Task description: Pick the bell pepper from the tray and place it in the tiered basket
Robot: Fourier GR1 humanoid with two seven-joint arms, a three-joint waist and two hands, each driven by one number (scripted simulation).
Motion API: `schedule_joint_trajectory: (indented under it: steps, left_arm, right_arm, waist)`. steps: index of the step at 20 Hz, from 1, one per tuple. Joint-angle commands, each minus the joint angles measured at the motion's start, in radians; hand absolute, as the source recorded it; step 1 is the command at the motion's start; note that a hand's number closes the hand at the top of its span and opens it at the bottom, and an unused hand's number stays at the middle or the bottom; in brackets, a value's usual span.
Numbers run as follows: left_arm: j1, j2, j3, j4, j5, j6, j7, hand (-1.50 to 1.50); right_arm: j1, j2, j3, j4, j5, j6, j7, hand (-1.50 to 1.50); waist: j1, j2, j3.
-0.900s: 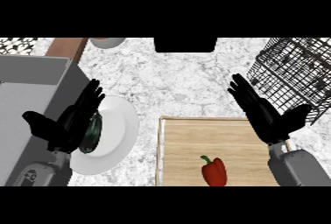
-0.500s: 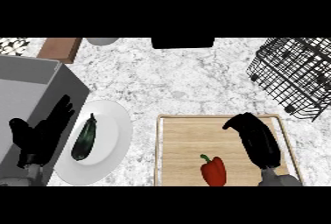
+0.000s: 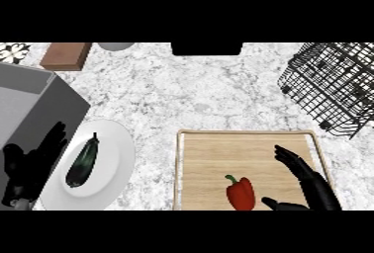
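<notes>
Bell pepper [image 3: 241,193]: red with a green stem. It lies on the wooden tray [image 3: 219,153], near the tray's bottom edge.
Tray: a light wood board with a raised rim. It sits flat on the counter [image 3: 190,89], in the lower right part of the view.
Right robot hand [image 3: 310,179]: black, over the right side of the tray, just beside the pepper. Its fingers are spread out straight and its thumb points toward the pepper. It holds nothing.
Left robot hand [image 3: 29,165]: black, at the left edge of the view, next to the white plate [image 3: 116,148]. Its fingers are straight and point up. It holds nothing.
Tiered basket [image 3: 332,86]: black wire, at the top right of the counter, well apart from the pepper.
Plate: white and round, left of the tray. A dark green zucchini [image 3: 82,162] lies on it.
Counter: grey and white speckled stone.
Brown block [image 3: 66,54]: at the top left of the counter.
</notes>
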State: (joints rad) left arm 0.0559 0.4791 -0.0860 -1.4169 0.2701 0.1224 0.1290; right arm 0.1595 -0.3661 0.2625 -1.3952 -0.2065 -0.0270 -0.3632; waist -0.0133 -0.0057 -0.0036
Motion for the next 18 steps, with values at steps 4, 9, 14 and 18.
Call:
schedule_joint_trajectory:
  steps: [4, 9, 14, 18]
  left_arm:
    - [0.011, 0.028, 0.027, 0.036, 0.008, -0.043, -0.016, 0.00]
    - [0.003, 0.011, 0.030, 0.053, -0.001, -0.047, -0.024, 0.00]
    - [-0.005, 0.008, 0.074, 0.068, -0.007, -0.066, -0.015, 0.00]
    - [-0.042, -0.019, 0.076, 0.151, -0.033, -0.084, -0.070, 0.00]
  right_arm:
    - [-0.013, -0.211, 0.101, -0.177, 0.226, -0.033, 0.321, -1.50]
    - [-0.103, -0.233, 0.197, -0.357, 0.213, 0.113, 0.589, -1.50]
    - [-0.133, -0.210, 0.170, -0.529, 0.196, 0.136, 0.839, -1.50]
    - [-0.220, -0.178, 0.177, -0.528, 0.118, 0.223, 1.024, -1.50]
  waist:
    - [0.013, 0.004, -0.001]
    - [0.018, 0.005, 0.001]
    - [0.013, 0.004, 0.003]
    - [0.013, 0.006, 0.002]
